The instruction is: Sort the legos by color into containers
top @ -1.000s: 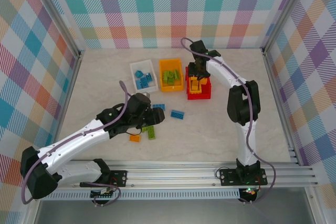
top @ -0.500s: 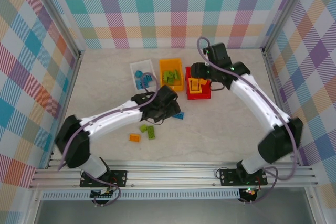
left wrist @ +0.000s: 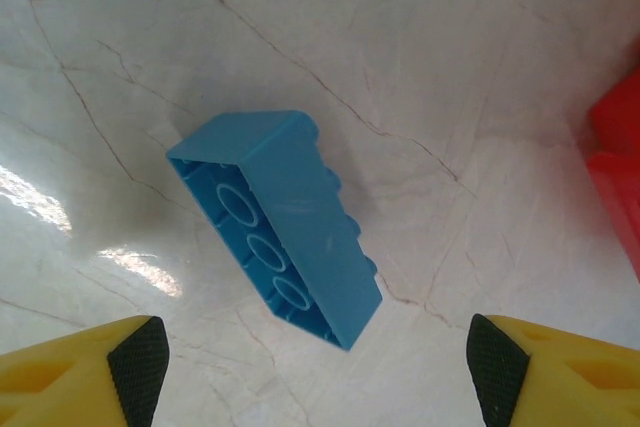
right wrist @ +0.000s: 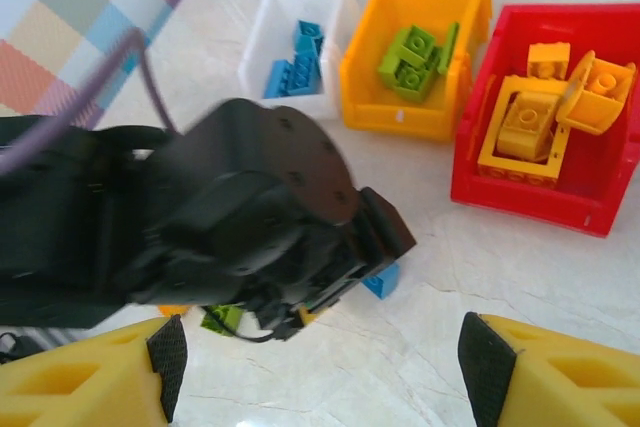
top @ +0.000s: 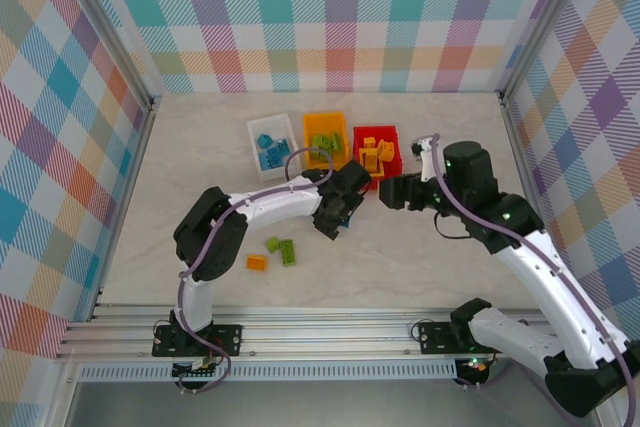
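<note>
A blue lego [left wrist: 280,227] lies on its side on the marble, its hollow underside showing. My left gripper [left wrist: 318,372] hangs open just above it, one finger on each side, touching nothing. From above, the left gripper [top: 338,219] sits just in front of the red container [top: 396,147]. My right gripper [top: 383,192] is open and empty, close to the right of the left one. The white container [right wrist: 270,37] holds blue legos [right wrist: 300,62], the orange container [right wrist: 400,112] green legos [right wrist: 415,57], and the red container [right wrist: 520,197] yellow legos [right wrist: 530,117].
Two green legos [top: 280,248] and an orange lego [top: 257,262] lie loose on the table, left of the grippers. In the right wrist view the left arm's black wrist [right wrist: 250,217] stands between my right gripper [right wrist: 326,367] and the loose pieces. Checked walls enclose the table.
The left arm has stretched right to hover over the blue lego. The right arm has pulled back from over the red container to its near side. Both grippers have opened wider.
</note>
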Controlling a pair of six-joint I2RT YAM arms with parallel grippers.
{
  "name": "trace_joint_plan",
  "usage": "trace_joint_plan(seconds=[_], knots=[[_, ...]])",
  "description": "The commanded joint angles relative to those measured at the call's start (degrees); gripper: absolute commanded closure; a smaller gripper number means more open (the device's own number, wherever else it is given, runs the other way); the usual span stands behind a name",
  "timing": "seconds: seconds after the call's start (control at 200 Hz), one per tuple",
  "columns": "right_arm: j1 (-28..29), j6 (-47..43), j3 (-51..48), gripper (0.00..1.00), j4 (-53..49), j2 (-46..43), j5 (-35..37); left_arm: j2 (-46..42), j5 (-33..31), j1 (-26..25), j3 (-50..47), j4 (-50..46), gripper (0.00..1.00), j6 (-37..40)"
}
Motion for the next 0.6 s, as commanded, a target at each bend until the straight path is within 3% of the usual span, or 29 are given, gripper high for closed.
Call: trace_joint_plan(seconds=[0.0,0.185,0.51,0.595], knots=[[0.14,-0.39,-0.99,0.26,-1.99,-1.56,-2.93,3.41,0.89,1.06,3.20,-4.13,0.23,-7.22],[0.14,0.42,-1.07,0.26,-3.50,-3.80,-3.54,6.51,0.09,2.13,4.85,-4.69,0.34,-8.86],[0.16,1.84,-2.39,0.28,-3.14,-4.47,-3.80,3.92,-2.92,2.47,2.70,-4.36,0.78,-6.64],[0.16,1.83,-2.49,0.28,-2.73,-4.17,-4.56,0.18,-5.52,2.51,1.90,-5.73,0.82,-3.31]])
